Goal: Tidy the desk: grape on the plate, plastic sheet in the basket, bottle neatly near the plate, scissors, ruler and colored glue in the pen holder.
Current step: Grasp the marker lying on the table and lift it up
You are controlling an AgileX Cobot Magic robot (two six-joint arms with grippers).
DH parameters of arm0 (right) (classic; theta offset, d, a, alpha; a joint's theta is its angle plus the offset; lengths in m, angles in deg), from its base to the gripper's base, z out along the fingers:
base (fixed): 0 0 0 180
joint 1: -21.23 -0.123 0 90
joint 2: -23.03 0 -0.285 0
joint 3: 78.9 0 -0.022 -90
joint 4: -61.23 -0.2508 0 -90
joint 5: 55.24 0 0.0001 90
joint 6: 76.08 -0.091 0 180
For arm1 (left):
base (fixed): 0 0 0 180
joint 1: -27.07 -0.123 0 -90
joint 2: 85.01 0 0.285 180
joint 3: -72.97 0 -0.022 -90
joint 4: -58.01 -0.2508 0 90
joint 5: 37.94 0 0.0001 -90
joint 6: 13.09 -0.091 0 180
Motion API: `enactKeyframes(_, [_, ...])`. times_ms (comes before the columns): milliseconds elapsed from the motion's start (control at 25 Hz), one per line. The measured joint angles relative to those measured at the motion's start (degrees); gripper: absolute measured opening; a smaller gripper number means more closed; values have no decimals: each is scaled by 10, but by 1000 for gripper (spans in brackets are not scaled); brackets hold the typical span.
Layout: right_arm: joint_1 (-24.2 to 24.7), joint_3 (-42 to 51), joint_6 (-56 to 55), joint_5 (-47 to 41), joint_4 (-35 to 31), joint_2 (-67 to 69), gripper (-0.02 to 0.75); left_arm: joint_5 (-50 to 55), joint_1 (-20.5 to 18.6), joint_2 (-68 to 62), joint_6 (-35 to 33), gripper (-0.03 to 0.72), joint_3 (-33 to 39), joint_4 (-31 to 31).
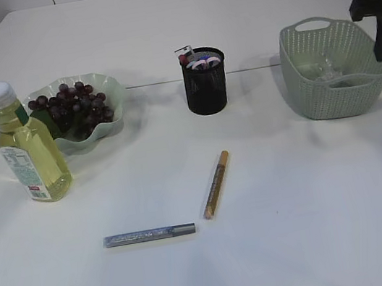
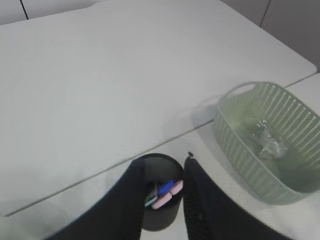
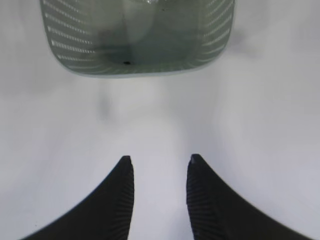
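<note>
Black mesh holder: 2 glue pens lie before it on the counter; left pincer above it and right pincer, both released, empty.

Bottle: clear, filled with yellow liquid, white cap, upright at the left of the frame, just in front of the plate. Plate: pale green with a wavy rim, upper left, carrying a bunch of dark red grapes. Pen holder: black mesh cup, upright at top centre, with pink, blue and white items standing in it. Basket: pale green, perforated, upper right; a crumpled clear plastic sheet lies inside. Glue sticks: a silver glitter one lies level at lower centre; an orange one lies slanted just right of it, their near ends close together.
</note>
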Motion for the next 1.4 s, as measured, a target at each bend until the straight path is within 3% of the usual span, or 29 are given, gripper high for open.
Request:
enactKeyframes(320, [0, -39, 0, -89, -32, 0, 296, 215, 0, 48, -19, 204, -4, -15])
enactKeyframes(640, [0, -41, 1, -97, -46, 0, 296, 406, 0, 51, -83, 207, -4, -20])
enactKeyframes(880, [0, -41, 1, -98, -48, 0, 296, 417, 0, 52, -144, 212, 9, -20])
enactKeyframes(1200, [0, -41, 8, -99, -48, 0, 296, 417, 0, 53, -213, 245, 136, 12])
enactKeyframes(1400, [0, -41, 10, -100, -48, 0, 296, 415, 0, 55, -268, 248, 166, 40])
